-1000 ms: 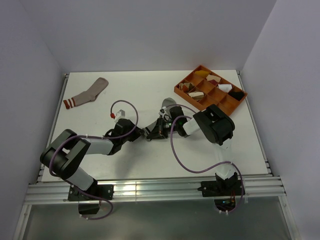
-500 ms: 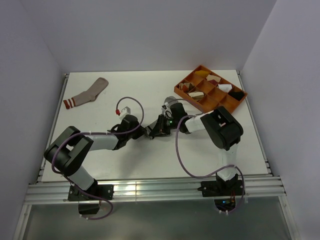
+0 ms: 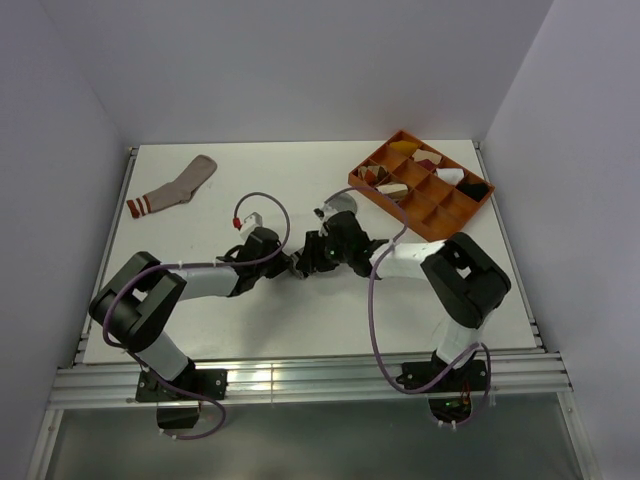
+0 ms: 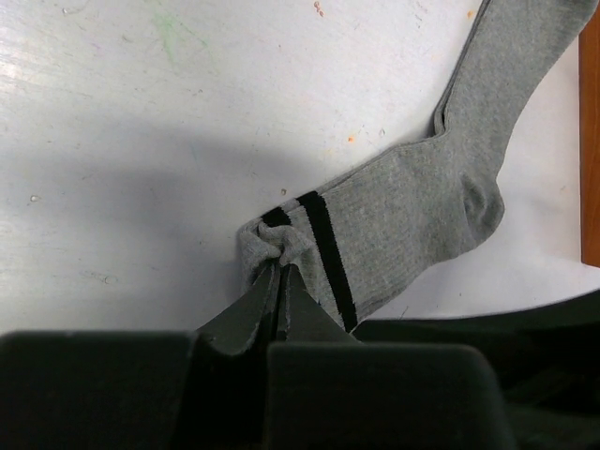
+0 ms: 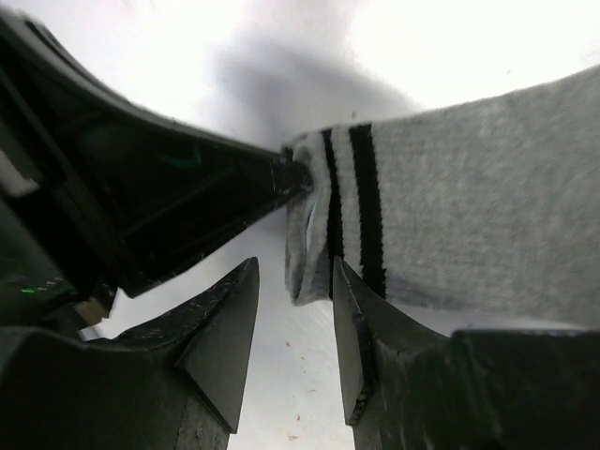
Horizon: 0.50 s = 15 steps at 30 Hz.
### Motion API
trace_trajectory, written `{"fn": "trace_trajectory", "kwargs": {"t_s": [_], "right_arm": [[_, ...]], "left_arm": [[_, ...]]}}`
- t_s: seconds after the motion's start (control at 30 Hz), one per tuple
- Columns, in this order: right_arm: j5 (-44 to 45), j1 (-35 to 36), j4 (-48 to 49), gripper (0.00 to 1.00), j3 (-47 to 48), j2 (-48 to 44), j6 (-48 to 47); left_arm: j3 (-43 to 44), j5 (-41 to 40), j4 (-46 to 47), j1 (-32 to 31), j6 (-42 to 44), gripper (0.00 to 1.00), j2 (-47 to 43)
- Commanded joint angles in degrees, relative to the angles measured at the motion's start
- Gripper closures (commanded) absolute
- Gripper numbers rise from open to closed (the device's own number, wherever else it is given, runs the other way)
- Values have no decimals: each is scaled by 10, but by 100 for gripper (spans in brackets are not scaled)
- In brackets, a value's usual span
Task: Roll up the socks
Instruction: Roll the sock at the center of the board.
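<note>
left hand (image 4: 280, 274) clamped on grey sock (image 4: 412, 216) cuff | right hand (image 5: 293, 272) jaws parted astride cuff edge | risk: thin pinch slips, cuff springs flat; crowded hands may clash

White table (image 3: 280, 180), faintly scuffed and flecked with tiny green and orange marks in the left wrist view, closed in by plain pale grey-lilac walls (image 3: 300, 70) at left, back and right. Silver aluminium rails (image 3: 320, 385) along the near edge, catching a bright glare from overhead light. Below them, a dull grey surface (image 3: 300, 445).
</note>
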Motion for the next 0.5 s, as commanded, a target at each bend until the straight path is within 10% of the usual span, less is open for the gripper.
{"fn": "trace_trajectory", "kwargs": {"t_s": [0.0,0.47], "right_arm": [[93,41,-5,55,-7,-3,-58],[196,109,-56,55,37,28,-109]], "left_arm": [[16,-7,-38,-4,0,100,12],[26,-4,-49,-4,-10,100,17]]}}
